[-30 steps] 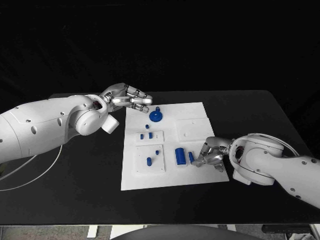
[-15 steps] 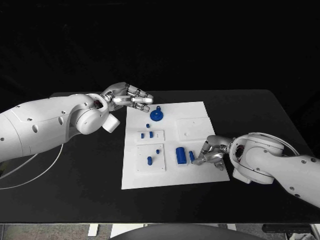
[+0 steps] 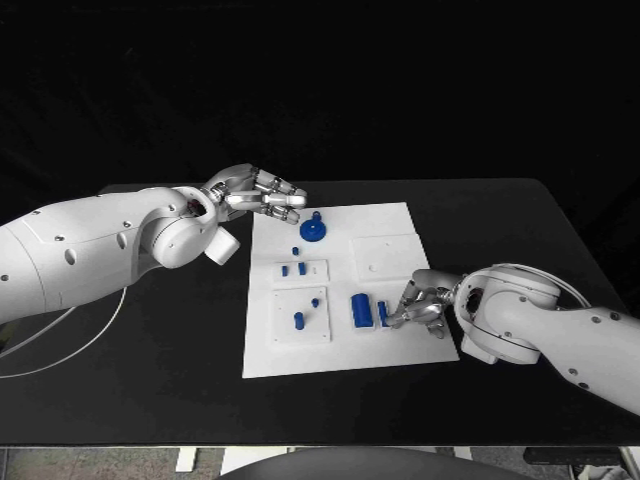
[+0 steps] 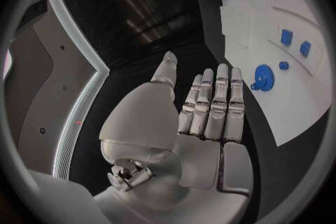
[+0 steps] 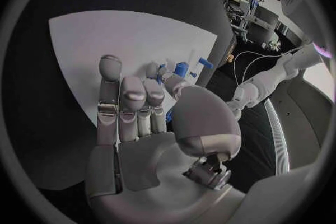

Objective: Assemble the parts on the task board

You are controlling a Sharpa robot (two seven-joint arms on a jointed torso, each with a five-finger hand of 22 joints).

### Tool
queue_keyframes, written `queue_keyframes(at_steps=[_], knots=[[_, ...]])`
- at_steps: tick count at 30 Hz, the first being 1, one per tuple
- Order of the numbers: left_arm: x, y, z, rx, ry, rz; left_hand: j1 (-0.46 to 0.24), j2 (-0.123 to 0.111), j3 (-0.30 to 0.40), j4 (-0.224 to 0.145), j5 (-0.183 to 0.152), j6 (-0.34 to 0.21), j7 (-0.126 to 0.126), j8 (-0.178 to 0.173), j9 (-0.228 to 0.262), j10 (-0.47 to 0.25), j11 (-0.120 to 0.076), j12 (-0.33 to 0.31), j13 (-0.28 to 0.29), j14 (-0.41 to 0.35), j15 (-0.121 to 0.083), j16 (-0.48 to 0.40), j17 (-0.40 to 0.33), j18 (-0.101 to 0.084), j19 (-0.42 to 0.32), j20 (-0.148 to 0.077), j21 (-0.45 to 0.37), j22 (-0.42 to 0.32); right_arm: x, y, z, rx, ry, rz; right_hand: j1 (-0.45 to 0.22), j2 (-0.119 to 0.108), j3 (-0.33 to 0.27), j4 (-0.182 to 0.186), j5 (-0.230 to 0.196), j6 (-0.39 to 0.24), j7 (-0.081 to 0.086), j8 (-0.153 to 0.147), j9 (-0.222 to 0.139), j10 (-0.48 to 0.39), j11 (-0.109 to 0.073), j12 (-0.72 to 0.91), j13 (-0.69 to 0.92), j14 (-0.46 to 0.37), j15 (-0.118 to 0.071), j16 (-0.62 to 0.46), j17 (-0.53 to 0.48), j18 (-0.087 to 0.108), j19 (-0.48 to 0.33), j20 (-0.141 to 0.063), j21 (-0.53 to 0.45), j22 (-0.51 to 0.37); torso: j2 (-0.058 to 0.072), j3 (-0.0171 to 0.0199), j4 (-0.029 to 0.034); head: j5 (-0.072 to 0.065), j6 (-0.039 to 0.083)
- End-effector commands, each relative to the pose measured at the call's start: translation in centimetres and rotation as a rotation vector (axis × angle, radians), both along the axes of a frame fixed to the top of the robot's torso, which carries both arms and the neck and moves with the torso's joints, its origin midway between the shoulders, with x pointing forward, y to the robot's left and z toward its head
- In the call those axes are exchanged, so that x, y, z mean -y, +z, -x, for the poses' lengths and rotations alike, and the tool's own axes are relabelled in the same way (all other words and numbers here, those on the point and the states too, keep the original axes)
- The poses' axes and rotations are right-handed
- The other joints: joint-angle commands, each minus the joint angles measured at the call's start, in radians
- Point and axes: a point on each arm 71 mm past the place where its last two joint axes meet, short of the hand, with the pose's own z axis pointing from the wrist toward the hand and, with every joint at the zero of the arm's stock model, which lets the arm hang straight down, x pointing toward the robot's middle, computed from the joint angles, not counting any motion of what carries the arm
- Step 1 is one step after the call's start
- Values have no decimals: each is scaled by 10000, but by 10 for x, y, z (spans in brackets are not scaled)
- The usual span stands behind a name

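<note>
A: Where is the task board (image 3: 356,355) sitting?

B: It is lying flat in the middle of the black table (image 3: 147,390), with bare table showing on every side. Its near edge is running well short of the table's front edge, and its far edge is sitting close to the table's back edge.

A: And the parts?

B: A round blue disc with a knob (image 3: 312,231) is resting near the far left corner of the board. Small blue pegs (image 3: 289,270) are standing in a raised square below it, and more pegs (image 3: 299,320) are sitting in a second square nearer the front. A larger blue cylinder (image 3: 361,310) is lying toward the middle, with a slimmer blue piece (image 3: 384,314) just beside it.

A: What is the right hand (image 3: 421,305) doing?

B: It is hovering low over the board's right half, close to its right edge. Its fingers are curling toward the slim blue piece, and in the right wrist view its fingertips (image 5: 162,73) are crowding around small blue parts. I cannot tell whether it is actually gripping one.

A: And the left hand (image 3: 255,195)?

B: It is hanging above the table just off the board's far left corner, near the disc. In the left wrist view its fingers (image 4: 213,101) are stretching out straight, side by side, holding nothing. Open table is lying to its left.
</note>
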Motion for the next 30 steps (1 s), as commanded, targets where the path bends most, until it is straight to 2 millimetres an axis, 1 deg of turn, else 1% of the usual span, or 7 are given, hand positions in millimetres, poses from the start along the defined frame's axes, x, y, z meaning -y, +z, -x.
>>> queue_keyframes(at_steps=[1, 16, 21, 24, 26, 27, 30], knots=[[2, 0, 1, 0, -152, 66, 16, 113, -51, 17, -29, -46, 17, -28, 9, -79, 4, -21, 11, -92, 0, -26, 7, -103, -80, 13, -24, -3, -2, -3, 0, -211, -55, 151, -34, 62, 28, -72, -19, 13, -26, 21, 11, 67, 22, -10, 18, 23, -51, -29, -10, -128, -26, 9, -21, 538, 9, 11, -6, 16, -6], [2, 1, 1, 6, -142, 65, 16, 113, -51, 17, -29, -46, 17, -28, 9, -79, 4, -21, 11, -92, 0, -26, 7, -103, -80, 13, -24, -3, -1, -5, -2, -238, -143, 77, -359, 31, 77, -146, -16, 6, -10, 21, 72, 68, 41, -17, 20, 24, -34, -36, -47, -108, -30, 34, -48, 532, -1, 12, -10, 3, -5], [0, 0, 0, 14, -102, 63, 26, 107, -58, 13, -22, -51, 19, -30, 8, -79, 7, -21, 11, -94, 2, -27, 7, -106, -85, 15, -26, -4, 3, -2, -2, -216, -332, -780, -1658, -537, -888, 989, -23, 39, 54, 28, 66, 67, 104, -51, 0, 10, 10, -112, -108, -124, -78, 51, -316, 476, -32, -6, -5, -27, 6], [-1, 0, -1, 25, -33, 90, 26, 107, -58, 13, -22, -51, 19, -30, 8, -79, 7, -21, 11, -94, 2, -27, 7, -106, -85, 15, -26, -4, 6, 5, -4, 151, -488, -1556, -1058, -651, -2495, 1936, -13, -50, 71, 20, 126, 46, 121, -110, -34, 14, 23, -193, -173, -113, -105, 69, -521, 433, -53, -22, 0, -33, 73], [-2, 1, -2, 136, 73, 182, 23, 85, -56, 9, -29, -59, 21, -28, 9, -83, 8, -20, 12, -98, 3, -26, 7, -108, -93, 17, -29, -5, 8, 13, -8, 669, -659, -2407, -701, -314, -3805, 2112, 1065, -170, 95, 26, 230, 3, 154, -152, -87, -5, 49, -254, -243, -72, -122, 109, -694, 410, -70, -26, 2, -37, 106], [-2, 2, -2, 259, 148, 251, 45, 104, -41, -2, -7, -43, 14, -21, 12, -68, 2, -16, 13, -84, -3, -20, 10, -106, -89, 15, -27, -4, 9, 18, -11, 970, -778, -2869, -64, 390, -5266, 2164, 1168, -309, 118, -12, 344, -54, 227, -158, -165, 4, 131, -313, -330, 1, -119, 181, -941, 376, -88, -34, -5, -45, 131], [-2, 5, -3, 671, 335, 466, 195, 182, -74, -222, 181, 18, -7, -31, 8, 13, -27, -22, 9, -9, -31, -16, 12, -132, -74, -14, -26, -6, 15, 32, -22, 1883, -1105, -4129, 246, 799, -6036, 1914, 1551, -776, 267, 32, 213, -160, 272, -295, -375, -46, 156, -471, -482, 40, -203, 214, -1448, 280, -137, -66, -32, -20, 233]])
